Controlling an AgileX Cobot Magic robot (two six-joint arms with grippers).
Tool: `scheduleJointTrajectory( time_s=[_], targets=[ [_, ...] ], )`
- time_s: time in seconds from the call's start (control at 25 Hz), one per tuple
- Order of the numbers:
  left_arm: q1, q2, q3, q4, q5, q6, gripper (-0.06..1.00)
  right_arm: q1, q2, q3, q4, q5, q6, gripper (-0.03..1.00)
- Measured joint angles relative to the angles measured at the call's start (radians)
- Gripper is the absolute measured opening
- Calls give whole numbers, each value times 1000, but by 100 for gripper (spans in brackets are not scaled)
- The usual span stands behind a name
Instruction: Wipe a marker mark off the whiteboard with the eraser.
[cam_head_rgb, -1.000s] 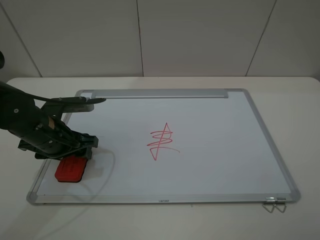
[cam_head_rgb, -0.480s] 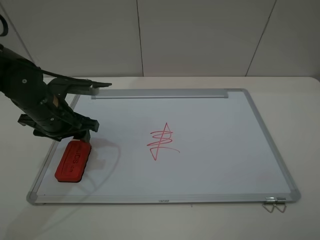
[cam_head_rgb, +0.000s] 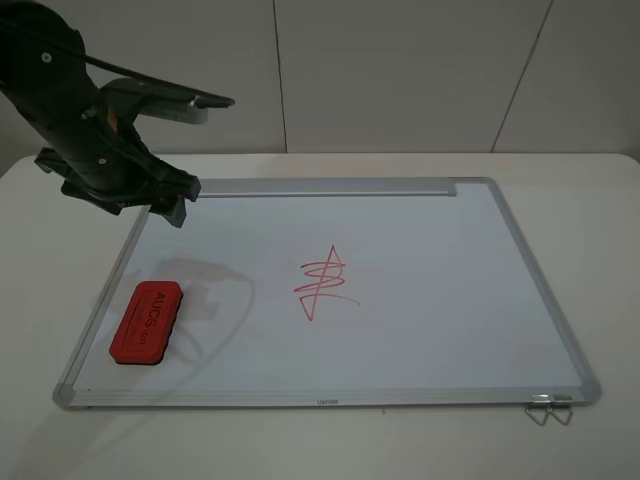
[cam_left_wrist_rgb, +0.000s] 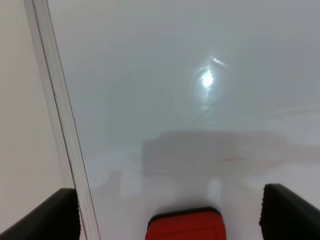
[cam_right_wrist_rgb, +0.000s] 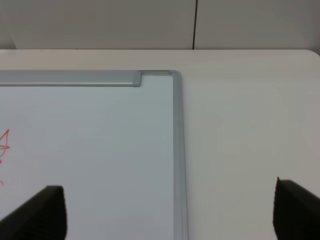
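A whiteboard (cam_head_rgb: 420, 330) with a silver frame is seen from above, laid flat on a pale table (cam_head_rgb: 600, 200), its tray strip along the far edge. A red eraser (cam_head_rgb: 146, 321) with dark lettering is set down on the board near the left front corner, just inside the frame and touched by nothing. A spiky red zigzag (cam_head_rgb: 322, 283) is drawn near the board's middle, well apart from the eraser. This looping marker mark is still seen on the board.

The left gripper (cam_left_wrist_rgb: 170, 212) is raised above the board's far left corner. In its wrist view 2 dark fingertips (cam_left_wrist_rgb: 50, 215) are spread wide with only the eraser's end (cam_left_wrist_rgb: 185, 226) seen between them below; nothing is held.

In the right wrist view the right gripper (cam_right_wrist_rgb: 167, 210) is spread wide too, empty, facing the board's far right corner.
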Motion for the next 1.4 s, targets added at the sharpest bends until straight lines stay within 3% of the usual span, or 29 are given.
scheduleJointTrajectory(
  time_s=[0.24, 0.6, 0.76, 1.2, 1.4],
  targets=[
    [34, -92, -8, 17, 13, 11, 72, 0, 0, 0, 0, 0, 0, 71],
    [233, -332, 29, 18, 160, 87, 73, 0, 0, 0, 0, 0, 0, 71],
    [296, -503, 101, -29, 212, 114, 73, 0, 0, 0, 0, 0, 0, 71],
    [306, -1078, 313, -123, 269, 147, 73, 0, 0, 0, 0, 0, 0, 71],
    [306, -1237, 387, -183, 301, 190, 73, 0, 0, 0, 0, 0, 0, 71]
  ],
)
